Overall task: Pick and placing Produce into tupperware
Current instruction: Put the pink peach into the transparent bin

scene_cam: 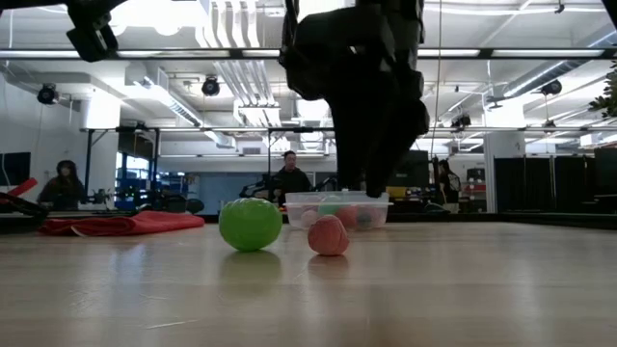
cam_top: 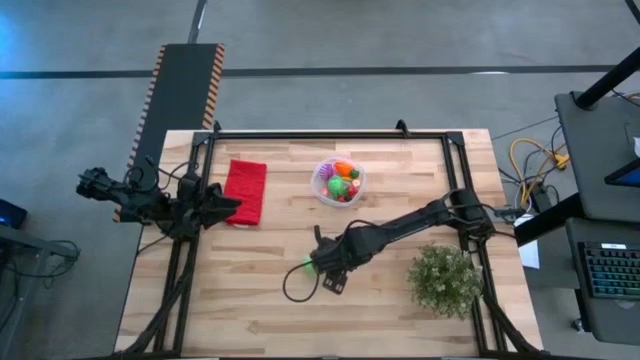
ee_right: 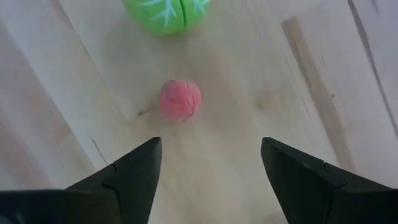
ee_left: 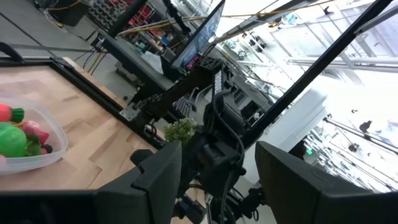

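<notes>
The round clear tupperware (cam_top: 338, 182) stands on the table's far middle and holds a carrot, green balls and small red pieces. It also shows behind the loose pieces in the low view (scene_cam: 337, 210). A green ball (scene_cam: 250, 224) and a small pink ball (scene_cam: 329, 235) rest on the wood near the table's middle. My right gripper (ee_right: 211, 162) hovers above them, open and pointing down. The pink ball (ee_right: 180, 99) lies just ahead of its fingertips, and the green ball (ee_right: 166, 12) is beyond that. In the high view only the green ball (cam_top: 305, 266) shows beside my right gripper (cam_top: 322, 264). My left gripper (ee_left: 217, 180) is open and waits by the red cloth.
A red folded cloth (cam_top: 245, 190) lies left of the tupperware, beside my left gripper (cam_top: 230, 205). A bushy green potted plant (cam_top: 445, 280) stands at the near right. A black frame (cam_top: 330, 133) runs round the table. People show in the room behind (scene_cam: 289, 178).
</notes>
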